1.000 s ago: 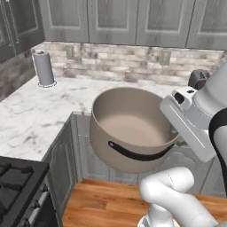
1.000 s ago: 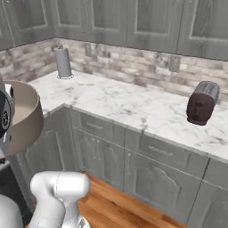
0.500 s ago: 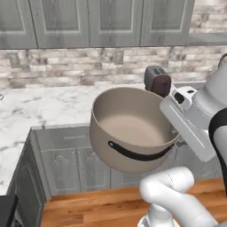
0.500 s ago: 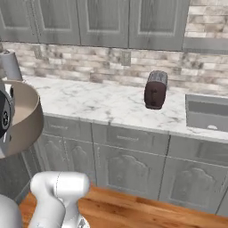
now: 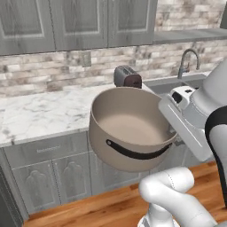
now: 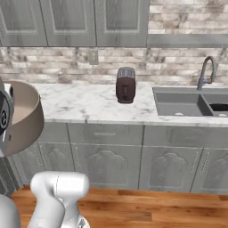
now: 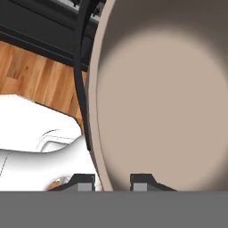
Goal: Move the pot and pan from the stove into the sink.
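The pot (image 5: 131, 128) is in transit: the gripper (image 7: 108, 181) pinches its rim wall, one finger inside and one outside, holding it empty in the air in front of the counter (image 6: 84, 104), left of the toaster (image 6: 125, 84). Next, I judge, it must travel right to the sink (image 6: 178, 104) at the counter's right end and be lowered in. The left basin looks empty; something dark sits in the right one.

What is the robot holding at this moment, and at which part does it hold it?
The hand holds the pot by its rim wall: one fingertip is outside the wall, the other inside. The pot hangs in the air, in front of the counter.
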